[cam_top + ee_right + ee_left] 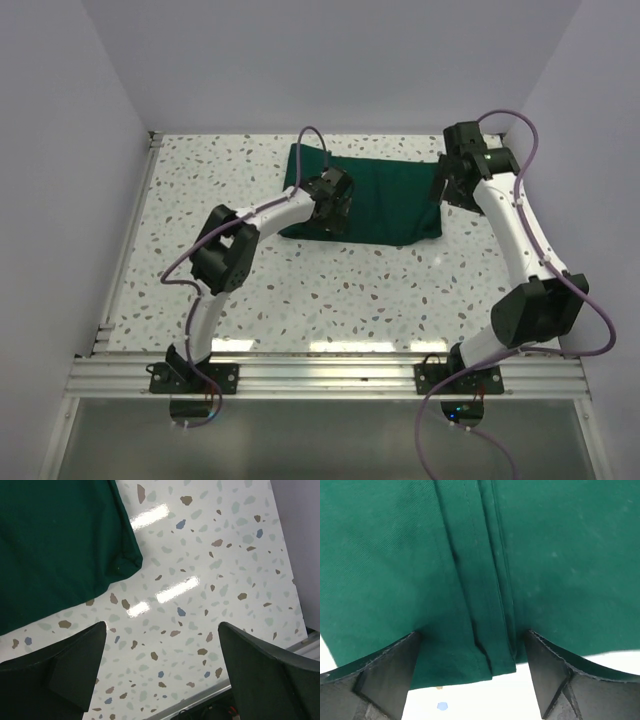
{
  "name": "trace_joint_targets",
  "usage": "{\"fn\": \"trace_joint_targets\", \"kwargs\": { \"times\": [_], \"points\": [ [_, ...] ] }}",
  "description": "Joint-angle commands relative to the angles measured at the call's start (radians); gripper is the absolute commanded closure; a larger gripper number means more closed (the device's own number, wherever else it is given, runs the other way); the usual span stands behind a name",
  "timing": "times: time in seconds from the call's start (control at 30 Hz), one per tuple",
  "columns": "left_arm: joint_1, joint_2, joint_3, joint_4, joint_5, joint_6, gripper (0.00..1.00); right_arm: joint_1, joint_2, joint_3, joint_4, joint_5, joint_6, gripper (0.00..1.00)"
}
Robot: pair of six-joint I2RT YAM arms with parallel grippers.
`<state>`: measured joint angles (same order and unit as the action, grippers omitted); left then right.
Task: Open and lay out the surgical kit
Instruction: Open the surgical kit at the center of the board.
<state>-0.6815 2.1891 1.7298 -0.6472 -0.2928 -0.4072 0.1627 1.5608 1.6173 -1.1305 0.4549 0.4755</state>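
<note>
Surgical kit (365,200) lies wrapped, mid-bench toward the far edge. My left end effector (471,640) gapes wide astride its near-edge fold (490,605); right end effector (162,630) wide above the bench (330,300) off its right corner. Risk: I pinch every layer, dragging the whole bundle.

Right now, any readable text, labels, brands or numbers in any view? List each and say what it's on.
None readable in any view.
The wrap is plain green cloth, with no tag or print showing from above or in either wrist view.
The table shows only its speckle pattern.
The left arm and right arm show no legible marking from above.
</note>
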Motion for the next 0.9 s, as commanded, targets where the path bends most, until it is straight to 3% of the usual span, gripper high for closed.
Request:
{"fn": "trace_joint_targets", "kwargs": {
  "times": [0.0, 0.03, 0.13, 0.17, 0.2, 0.23, 0.33, 0.4, 0.6, 0.73, 0.8, 0.87],
  "points": [
    [-0.004, 0.064, 0.083, 0.009, -0.037, 0.004, 0.12, -0.002, -0.059, -0.002, -0.052, 0.025, -0.043, 0.01],
    [-0.006, 0.075, 0.091, 0.000, -0.040, 0.001, 0.13, -0.003, -0.065, -0.005, -0.054, 0.025, -0.041, 0.01],
    [-0.007, 0.089, 0.106, -0.011, -0.054, 0.004, 0.30, -0.003, -0.071, -0.008, -0.055, 0.024, -0.038, 0.01],
    [-0.006, 0.086, 0.109, -0.012, -0.055, 0.007, 0.45, -0.003, -0.071, -0.010, -0.051, 0.021, -0.037, 0.01],
    [-0.007, 0.071, 0.109, -0.019, -0.060, 0.008, 0.51, -0.003, -0.070, -0.016, -0.046, 0.018, -0.035, 0.01],
    [-0.006, 0.063, 0.109, -0.023, -0.072, 0.011, 0.67, -0.003, -0.067, -0.017, -0.045, 0.016, -0.034, 0.01],
    [-0.006, 0.011, 0.122, -0.052, -0.104, 0.008, 0.93, -0.003, -0.048, -0.026, -0.032, 0.001, -0.026, 0.01],
    [-0.006, -0.044, 0.123, -0.068, -0.130, -0.001, 1.00, -0.003, -0.028, -0.027, -0.022, -0.004, -0.025, 0.01],
    [0.066, -0.233, 0.111, -0.103, -0.121, -0.087, 1.00, -0.003, 0.034, 0.012, 0.005, -0.019, -0.052, 0.01],
    [0.273, -0.400, -0.057, -0.025, -0.042, -0.125, 1.00, -0.003, 0.114, 0.055, 0.032, -0.048, -0.084, 0.01],
    [0.344, -0.468, -0.174, 0.010, -0.052, -0.114, 0.86, -0.003, 0.146, 0.091, 0.069, -0.094, -0.112, 0.01],
    [0.433, -0.489, -0.268, 0.014, -0.071, -0.116, 0.50, -0.003, 0.203, 0.121, 0.106, -0.140, -0.123, 0.01]
  ]
}}
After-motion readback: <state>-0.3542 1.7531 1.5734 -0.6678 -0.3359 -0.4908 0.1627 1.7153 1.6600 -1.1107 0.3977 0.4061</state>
